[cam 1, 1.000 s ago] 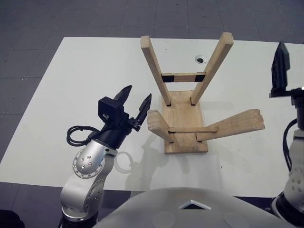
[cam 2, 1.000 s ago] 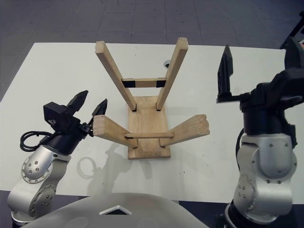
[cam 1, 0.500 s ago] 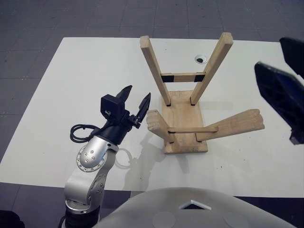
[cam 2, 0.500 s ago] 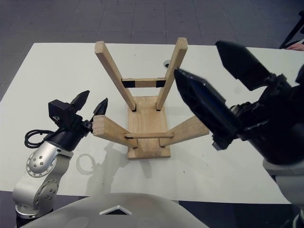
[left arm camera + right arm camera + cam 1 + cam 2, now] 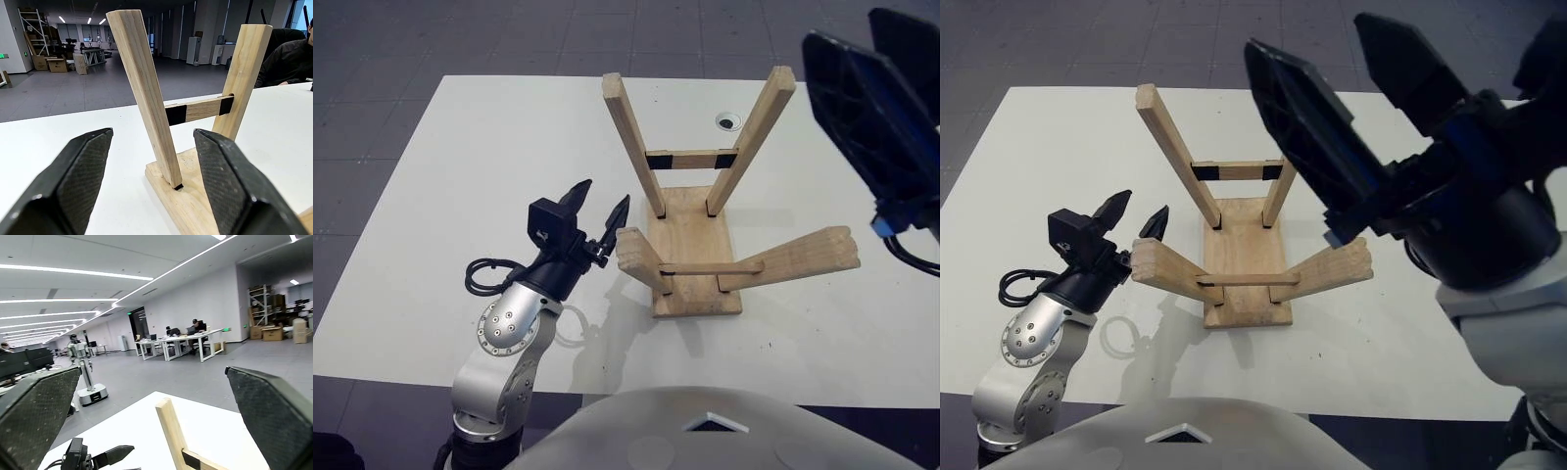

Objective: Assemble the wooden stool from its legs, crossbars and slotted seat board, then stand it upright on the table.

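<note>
Pale wood makes up the stool, which lies upside down near the middle of the white table [image 5: 489,147]. Its slotted seat board [image 5: 690,245] is flat on the surface. Two far legs [image 5: 633,142] stand upright in it, joined by a black-ended crossbar [image 5: 691,159]. The two near legs [image 5: 640,257] splay outward at a low tilt, linked by a thin crossbar [image 5: 710,267].

Whether those near legs sit fully in their slots is hard to make out. In the right eye view, one finger of the right gripper [image 5: 1310,34] covers the top of the far right leg and part of the splayed right leg. In the left eye view that gripper is cut off by the frame edge.

The left gripper [image 5: 604,193] hovers low over the table just beside the tip of the splayed left leg, fingers [image 5: 83,176] spread apart and holding nothing. The right gripper is raised high, close to the head camera, fingers wide apart and empty.

A second ago the right gripper stood upright at the table's right side; it has since swung up and inward. The left arm has edged slightly to the right. The stool has not moved.
</note>
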`<action>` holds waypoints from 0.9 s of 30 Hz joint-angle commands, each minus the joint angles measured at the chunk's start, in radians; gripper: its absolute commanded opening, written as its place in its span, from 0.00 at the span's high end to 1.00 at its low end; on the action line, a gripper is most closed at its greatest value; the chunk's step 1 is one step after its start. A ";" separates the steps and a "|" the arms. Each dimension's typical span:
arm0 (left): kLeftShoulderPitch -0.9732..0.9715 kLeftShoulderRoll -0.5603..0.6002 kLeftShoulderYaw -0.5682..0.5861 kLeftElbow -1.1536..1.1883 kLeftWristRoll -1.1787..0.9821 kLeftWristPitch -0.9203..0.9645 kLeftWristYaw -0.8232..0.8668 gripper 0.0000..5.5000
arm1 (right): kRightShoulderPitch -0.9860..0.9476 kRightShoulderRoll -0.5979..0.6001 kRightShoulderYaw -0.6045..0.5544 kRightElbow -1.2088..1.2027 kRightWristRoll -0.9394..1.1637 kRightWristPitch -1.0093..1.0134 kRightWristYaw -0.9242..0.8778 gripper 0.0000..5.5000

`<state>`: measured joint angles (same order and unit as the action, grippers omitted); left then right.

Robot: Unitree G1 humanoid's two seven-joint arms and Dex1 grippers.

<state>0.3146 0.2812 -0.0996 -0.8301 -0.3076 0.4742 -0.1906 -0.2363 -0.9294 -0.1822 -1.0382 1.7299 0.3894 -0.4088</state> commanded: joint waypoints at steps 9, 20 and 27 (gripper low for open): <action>0.007 0.003 0.002 -0.010 0.001 0.008 -0.002 0.44 | 0.276 0.047 0.239 -0.009 -0.269 0.073 0.177 0.00; 0.012 0.000 -0.008 0.011 0.007 -0.003 -0.006 0.44 | 0.230 0.018 0.113 -0.009 -0.271 -0.091 0.229 0.00; 0.016 -0.002 -0.015 0.019 0.010 -0.008 -0.005 0.44 | 0.186 -0.048 -0.049 -0.009 -0.196 -0.121 0.155 0.00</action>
<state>0.3253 0.2800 -0.1114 -0.8254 -0.3072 0.4705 -0.1910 -0.0321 -0.9492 -0.1798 -1.0397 1.5059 0.2767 -0.2312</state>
